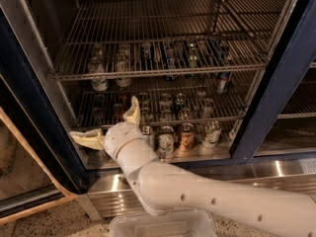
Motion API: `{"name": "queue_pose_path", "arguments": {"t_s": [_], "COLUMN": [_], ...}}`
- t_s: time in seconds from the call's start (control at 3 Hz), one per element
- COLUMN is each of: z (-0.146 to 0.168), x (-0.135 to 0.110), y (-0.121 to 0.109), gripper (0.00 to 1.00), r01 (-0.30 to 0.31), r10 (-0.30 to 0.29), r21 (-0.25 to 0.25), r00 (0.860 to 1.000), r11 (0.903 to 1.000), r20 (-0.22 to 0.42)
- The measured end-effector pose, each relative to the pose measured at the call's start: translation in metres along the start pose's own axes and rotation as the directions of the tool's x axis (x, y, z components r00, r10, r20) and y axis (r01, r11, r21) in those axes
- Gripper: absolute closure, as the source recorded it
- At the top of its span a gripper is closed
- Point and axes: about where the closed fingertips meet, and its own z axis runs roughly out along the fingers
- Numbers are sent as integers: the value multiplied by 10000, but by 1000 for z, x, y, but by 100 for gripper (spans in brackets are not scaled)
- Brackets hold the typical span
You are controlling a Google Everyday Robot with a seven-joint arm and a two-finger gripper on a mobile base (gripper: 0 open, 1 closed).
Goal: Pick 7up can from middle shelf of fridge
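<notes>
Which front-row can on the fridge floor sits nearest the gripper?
The leftmost can, partly hidden behind the wrist; the open gripper hangs just left, others farther right.

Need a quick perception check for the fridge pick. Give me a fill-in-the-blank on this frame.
1. The gripper is ___ and holds nothing.
2. The gripper is ___ the level of the middle shelf, near its left end.
3. The frame of the fridge is dark ___.

Missing words: open; below; blue.
</notes>
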Motion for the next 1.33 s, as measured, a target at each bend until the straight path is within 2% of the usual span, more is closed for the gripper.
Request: {"name": "queue_pose_path", "arguments": {"t_s": [0.33,0.67,1.0,1.33], "z": [2,18,42,70], "x": [2,10,20,30], "y": [-1,-10,-22,-32], "gripper": [0,0,0,0], "r01": [-114,-541,-935,-1336], "r10": [114,524,919,1346], "r21": [86,452,544,293], "r00": [9999,9979,9953,9903], "r11": [9999,9975,9941,9906], "r20": [99,379,308,-352]}}
